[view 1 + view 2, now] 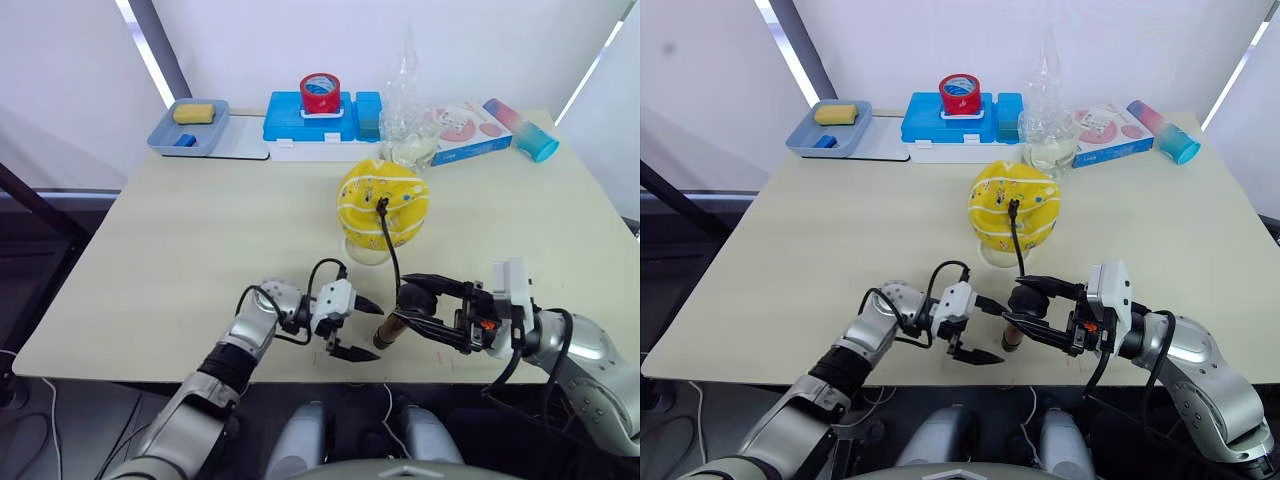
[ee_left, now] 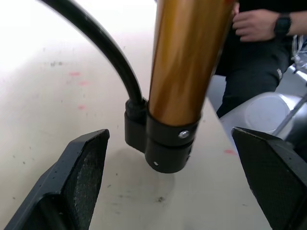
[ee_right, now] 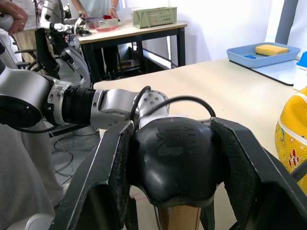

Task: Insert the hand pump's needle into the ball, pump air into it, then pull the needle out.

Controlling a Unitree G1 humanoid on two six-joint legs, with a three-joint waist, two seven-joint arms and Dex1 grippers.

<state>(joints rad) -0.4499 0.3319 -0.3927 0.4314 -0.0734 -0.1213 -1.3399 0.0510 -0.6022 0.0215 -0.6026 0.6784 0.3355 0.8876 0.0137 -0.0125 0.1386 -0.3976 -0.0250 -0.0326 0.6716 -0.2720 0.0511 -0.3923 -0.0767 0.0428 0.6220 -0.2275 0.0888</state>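
Ball [image 1: 384, 203] with the needle [image 1: 382, 205] in it, pump upright at the near edge.

Yellow and sagging, the ball sits mid-surface [image 1: 200, 250]; far behind it stand a blue box [image 1: 320, 118] topped by a red tape roll [image 1: 320, 92], a clear bottle [image 1: 405, 100] and a grey tray [image 1: 195, 128]. The black hose [image 1: 392, 255] runs from the ball to the hand pump [image 1: 392, 325] standing on the near surface. The right hand [image 1: 425, 300], reaching leftward, clamps the pump's black top cap. The left hand [image 1: 358, 328], pointing right, is spread wide around the pump's base without touching it.
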